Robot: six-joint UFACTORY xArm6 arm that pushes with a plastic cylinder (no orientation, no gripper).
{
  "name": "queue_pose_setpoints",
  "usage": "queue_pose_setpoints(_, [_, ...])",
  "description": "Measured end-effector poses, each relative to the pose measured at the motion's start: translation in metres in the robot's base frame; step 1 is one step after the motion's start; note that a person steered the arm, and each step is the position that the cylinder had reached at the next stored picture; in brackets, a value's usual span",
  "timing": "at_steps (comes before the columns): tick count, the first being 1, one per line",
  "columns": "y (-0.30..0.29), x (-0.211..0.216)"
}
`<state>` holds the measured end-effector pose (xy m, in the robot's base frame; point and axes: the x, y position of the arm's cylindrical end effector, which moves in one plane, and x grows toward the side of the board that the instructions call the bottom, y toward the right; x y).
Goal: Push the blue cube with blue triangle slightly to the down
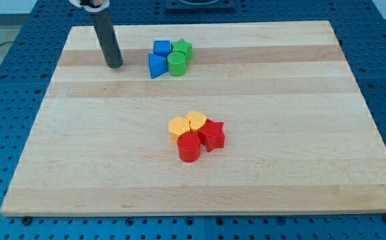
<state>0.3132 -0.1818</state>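
Note:
A blue cube (161,47) sits near the view's top, left of centre. A blue triangle (156,65) lies just below it, touching it. A green star (183,49) and a green cylinder (177,64) sit against their right sides. My tip (115,65) rests on the board to the left of the blue triangle, about a block's width or more apart from it.
Near the middle of the wooden board (279,100) is a second cluster: a yellow hexagon (179,127), a yellow heart (197,121), a red star (212,135) and a red cylinder (189,148). The board lies on a blue perforated table (6,100).

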Motion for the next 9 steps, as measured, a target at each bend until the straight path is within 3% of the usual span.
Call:
queue_pose_setpoints(2, [0.007,-0.047])
queue_pose_setpoints(5, [0.094,-0.067])
queue_pose_setpoints(9, [0.094,0.023])
